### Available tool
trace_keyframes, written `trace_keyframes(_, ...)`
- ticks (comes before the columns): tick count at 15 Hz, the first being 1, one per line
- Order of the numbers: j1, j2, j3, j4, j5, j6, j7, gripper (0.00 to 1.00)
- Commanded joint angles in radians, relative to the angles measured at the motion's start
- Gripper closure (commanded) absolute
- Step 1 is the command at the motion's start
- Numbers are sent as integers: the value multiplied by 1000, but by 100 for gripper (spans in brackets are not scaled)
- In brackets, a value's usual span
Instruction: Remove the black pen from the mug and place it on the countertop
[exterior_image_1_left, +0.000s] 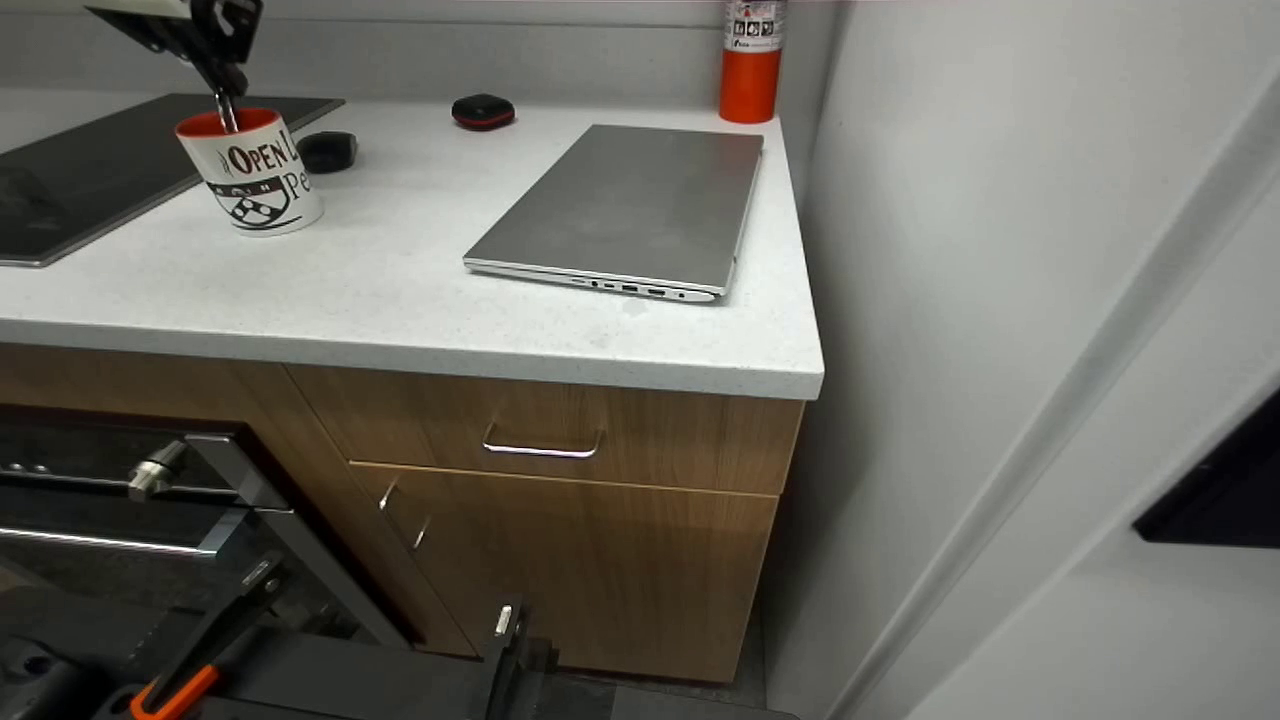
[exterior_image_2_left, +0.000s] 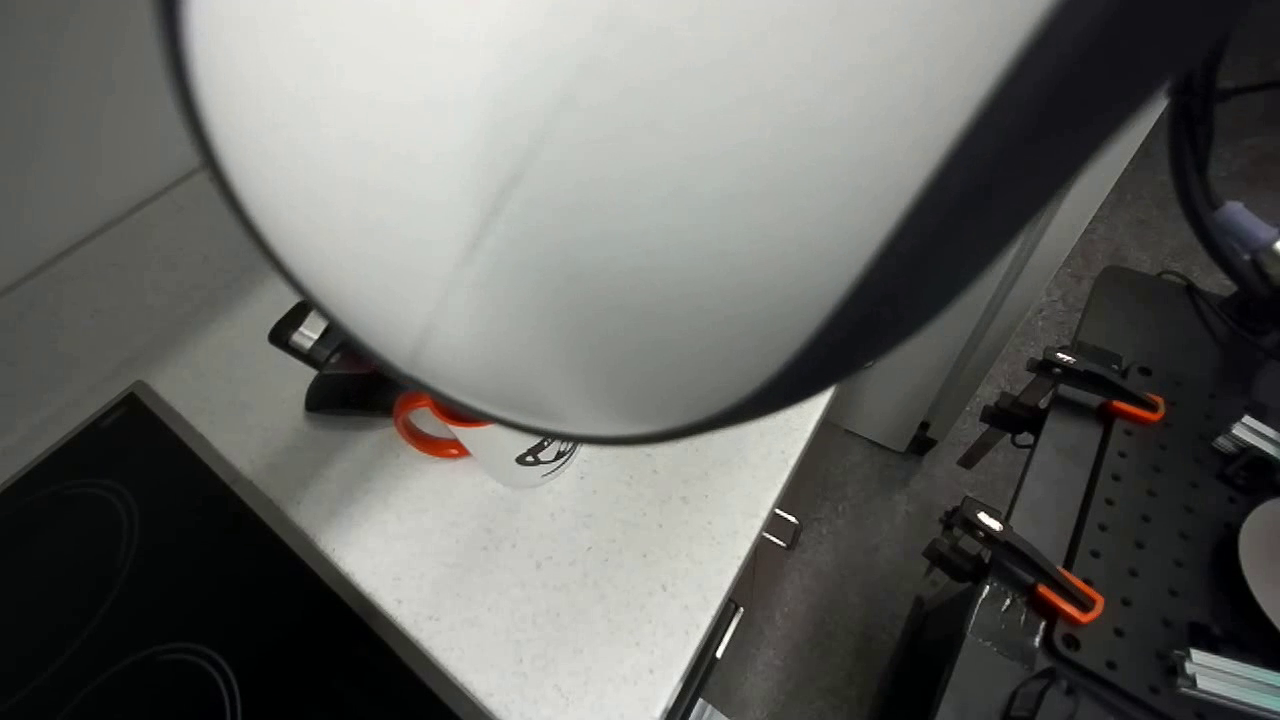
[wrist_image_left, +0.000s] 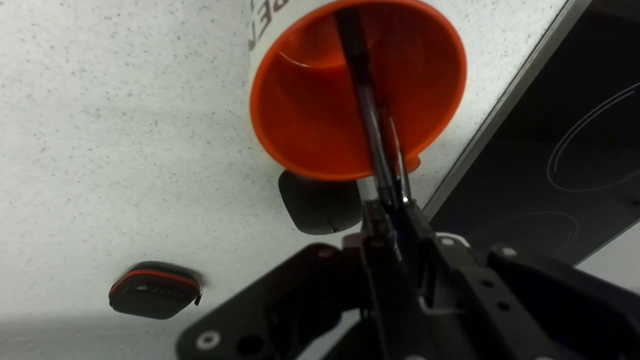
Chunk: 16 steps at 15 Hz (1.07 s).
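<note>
Black and thin, the pen (wrist_image_left: 370, 112) is pinched in our gripper (wrist_image_left: 394, 210), its far end down inside the orange-lined mug (exterior_image_1_left: 250, 175), which we see standing on the bench (exterior_image_1_left: 400, 250) near the cooktop (exterior_image_1_left: 90, 190).

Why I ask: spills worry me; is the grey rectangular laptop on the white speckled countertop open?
No, in an exterior view the grey rectangular laptop lies closed and flat on the white speckled countertop.
</note>
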Motion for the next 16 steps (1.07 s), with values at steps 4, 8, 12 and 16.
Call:
trace_keyframes(4, -11, -47, 4, -6, -14, 25, 0, 99)
trace_keyframes(8, -17, -134, -10, -25, -37, 28, 7, 98)
trace_keyframes(12, -41, -239, -31, -45, -144, -18, 36, 98)
trace_keyframes(16, -133, -271, -21, -56, -351, -118, 115, 98)
